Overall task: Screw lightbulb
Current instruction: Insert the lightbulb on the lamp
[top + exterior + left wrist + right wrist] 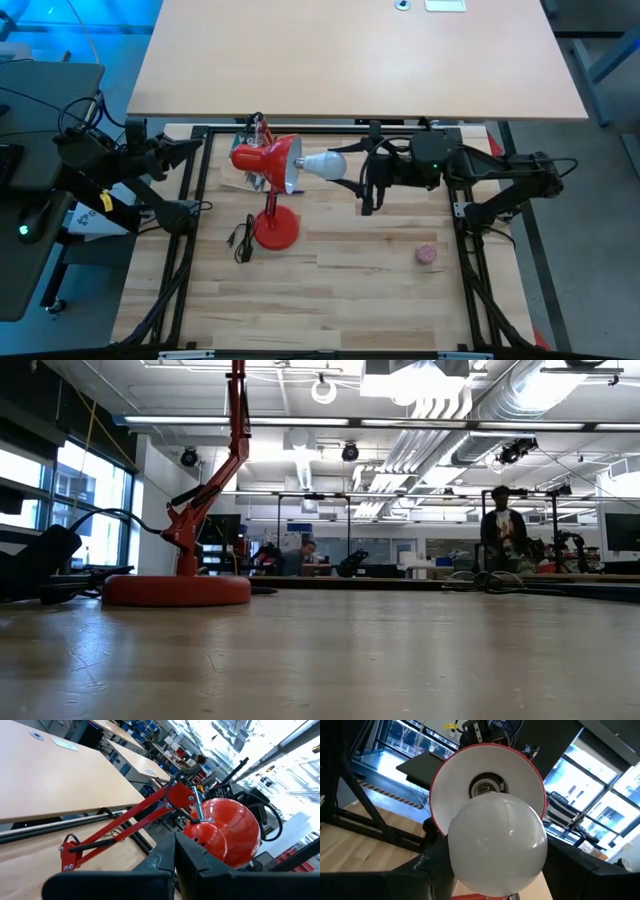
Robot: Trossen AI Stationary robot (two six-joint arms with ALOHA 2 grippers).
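Observation:
The red lamp stands on its round foot (275,229) (176,590), its shade (262,158) tipped on its side with the white mouth toward the table's right. The white lightbulb (324,165) (496,845) hangs level just outside that mouth, narrow end toward the shade, with my right gripper (352,168) shut on it. In the right wrist view the socket (487,785) shows just past the bulb's glass; the screw base is hidden. My left gripper (196,147) (175,867) is shut behind the shade, apart from it. My right gripper holds the bulb by its wide round glass end (455,860), one finger (427,870) on either side. The fingers come level from the table's right, along the bulb's length. The bulb is clear of the table, lying level, its narrow end at the shade's mouth.
A small pink ball (428,254) lies on the wood near the right. The lamp's black cord and plug (240,240) lie beside the foot. A second tabletop (350,60) lies beyond the far edge. A person (503,525) stands in the room behind.

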